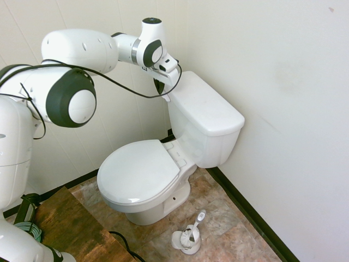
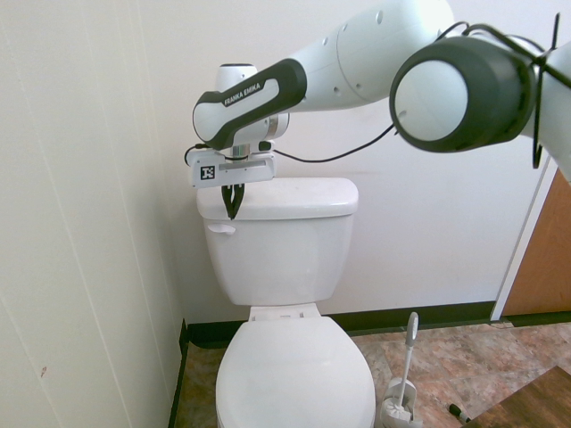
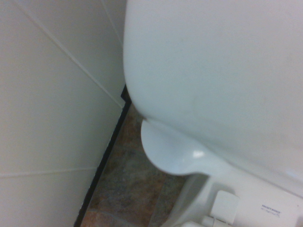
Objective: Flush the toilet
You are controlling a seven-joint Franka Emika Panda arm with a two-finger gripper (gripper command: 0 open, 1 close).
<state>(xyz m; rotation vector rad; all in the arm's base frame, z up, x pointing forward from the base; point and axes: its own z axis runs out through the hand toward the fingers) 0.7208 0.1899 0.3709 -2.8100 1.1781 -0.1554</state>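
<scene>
Bathroom floor: holder [image 1: 185,240] contains toilet brush [image 1: 197,221].

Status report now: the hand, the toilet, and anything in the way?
Hand shut, holding nothing, above the flush lever, not touching it. Toilet lid down. Nothing blocks the lever; toilet brush stands on the floor, well clear.

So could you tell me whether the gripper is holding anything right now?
Nothing is held: the gripper is shut and empty, hanging just above the flush lever on the toilet.
</scene>
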